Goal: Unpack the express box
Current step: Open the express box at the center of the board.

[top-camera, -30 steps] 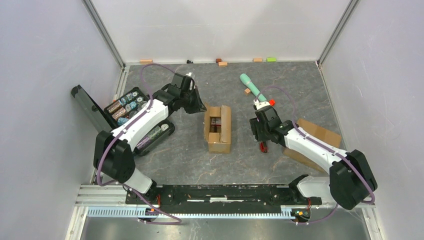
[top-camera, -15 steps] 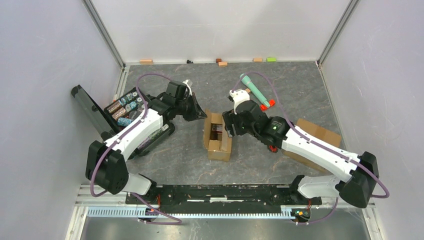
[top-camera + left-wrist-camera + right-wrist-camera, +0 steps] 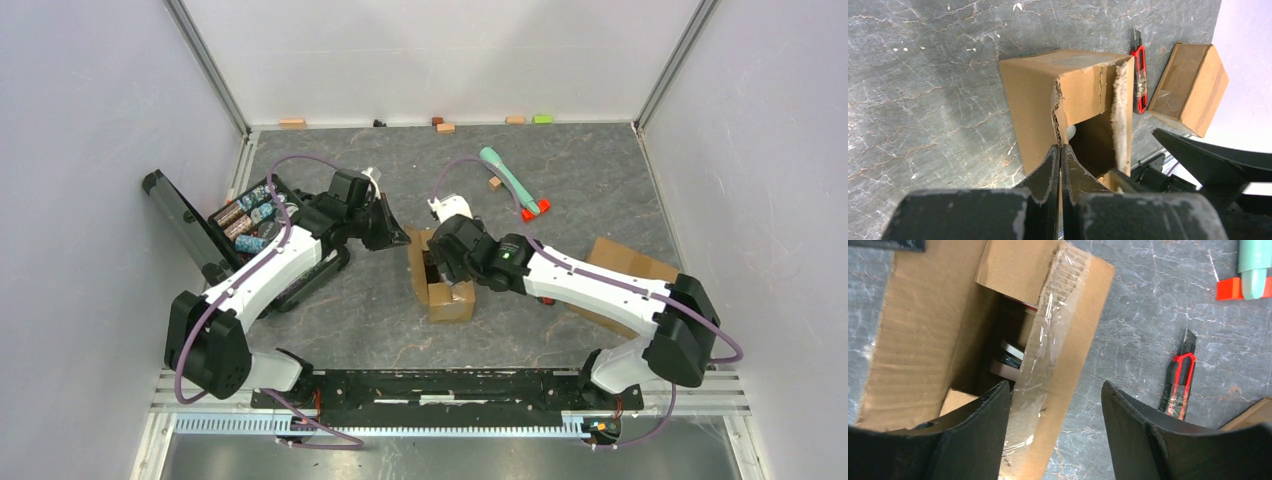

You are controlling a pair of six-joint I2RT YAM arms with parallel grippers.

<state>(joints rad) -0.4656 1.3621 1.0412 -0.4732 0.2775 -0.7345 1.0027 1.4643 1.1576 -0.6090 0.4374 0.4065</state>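
Observation:
The express box (image 3: 443, 280) is a small brown carton lying mid-table with its top flaps apart. My left gripper (image 3: 398, 236) is shut on the torn edge of its left flap (image 3: 1060, 148). The right gripper (image 3: 447, 262) hangs open over the box. In the right wrist view it (image 3: 1055, 390) straddles the taped right flap (image 3: 1058, 340), with one finger inside the opening and the other outside. Packed items (image 3: 1010, 352) show dimly deep inside the box (image 3: 918, 330).
A red and black utility knife (image 3: 1179, 381) lies right of the box. A second cardboard box (image 3: 632, 272) sits further right. A teal-handled tool (image 3: 508, 178) lies behind. An open black case of poker chips stands at the left. Small blocks (image 3: 445, 126) line the far wall.
My right arm swung left from the knife to above the box, and its jaws opened wider. The left gripper shifted slightly toward the near side of the table with the flap, and the box turned a little.

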